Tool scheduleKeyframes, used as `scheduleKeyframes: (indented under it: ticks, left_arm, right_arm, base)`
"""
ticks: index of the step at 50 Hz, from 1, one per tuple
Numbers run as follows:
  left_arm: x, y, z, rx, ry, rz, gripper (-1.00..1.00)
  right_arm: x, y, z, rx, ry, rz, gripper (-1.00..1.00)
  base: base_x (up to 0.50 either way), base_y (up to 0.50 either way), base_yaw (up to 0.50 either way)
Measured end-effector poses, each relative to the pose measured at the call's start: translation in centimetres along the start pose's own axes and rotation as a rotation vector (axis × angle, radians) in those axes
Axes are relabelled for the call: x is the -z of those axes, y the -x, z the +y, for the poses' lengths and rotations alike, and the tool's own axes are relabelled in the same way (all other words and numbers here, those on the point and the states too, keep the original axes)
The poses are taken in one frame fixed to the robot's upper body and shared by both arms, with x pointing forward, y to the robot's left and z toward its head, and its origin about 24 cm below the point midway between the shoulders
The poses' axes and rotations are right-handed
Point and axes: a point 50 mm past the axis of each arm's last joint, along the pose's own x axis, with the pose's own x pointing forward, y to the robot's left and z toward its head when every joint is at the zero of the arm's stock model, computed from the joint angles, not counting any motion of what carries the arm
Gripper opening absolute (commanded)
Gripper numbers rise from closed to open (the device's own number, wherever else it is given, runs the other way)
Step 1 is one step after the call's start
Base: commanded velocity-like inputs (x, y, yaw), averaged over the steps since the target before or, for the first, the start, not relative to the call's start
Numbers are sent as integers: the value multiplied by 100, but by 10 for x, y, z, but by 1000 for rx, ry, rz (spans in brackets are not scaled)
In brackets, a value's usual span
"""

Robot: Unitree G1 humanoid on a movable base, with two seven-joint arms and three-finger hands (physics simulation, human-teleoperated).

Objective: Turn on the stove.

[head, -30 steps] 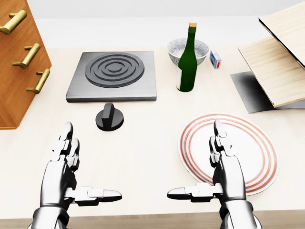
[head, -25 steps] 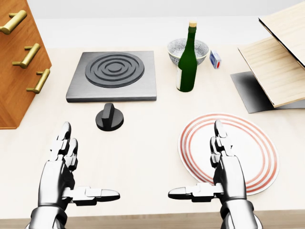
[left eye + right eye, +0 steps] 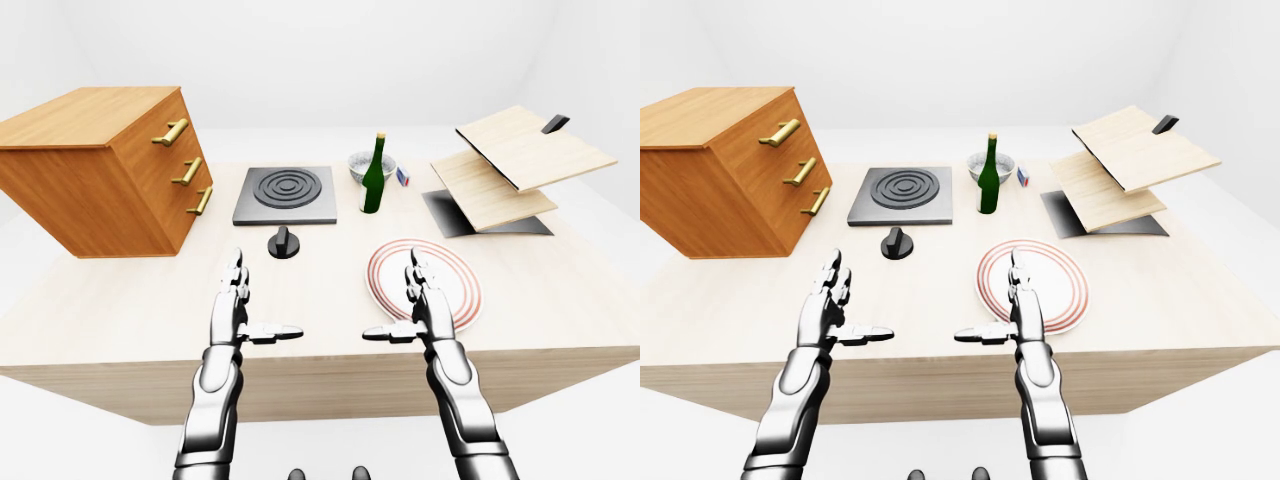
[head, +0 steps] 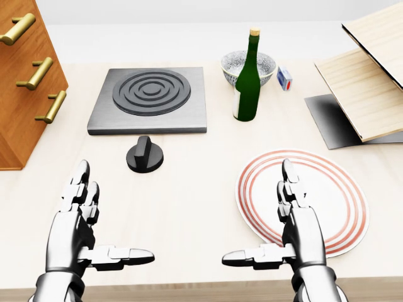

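A dark grey stove plate with ring burners lies on the pale wooden table at the upper left of the head view. Its black knob stands just below it, apart from both hands. My left hand is open, fingers up and thumb out, low left of the knob. My right hand is open the same way, over the left edge of a red-ringed white plate. Neither hand holds anything.
A green bottle stands right of the stove, before a grey bowl. A small blue-and-white box lies beside it. A wooden drawer cabinet stands at the left. Tilted wooden boards rest at the right.
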Motion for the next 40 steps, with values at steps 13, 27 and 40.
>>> scheduleKeyframes:
  ticks: [13,27,40]
  left_arm:
    - [0,1,1,0,-1,-1,100]
    - [-2,0,5,-10,3,-5,100]
    - [-3,-2,11,-29,11,-5,100]
  right_arm:
    - [1,1,1,-15,4,9,100]
    - [2,1,2,-25,0,13,100]
    - [2,1,2,-28,0,14,100]
  base:
    - [6,0,0]
    - [22,0,0]
    - [22,0,0]
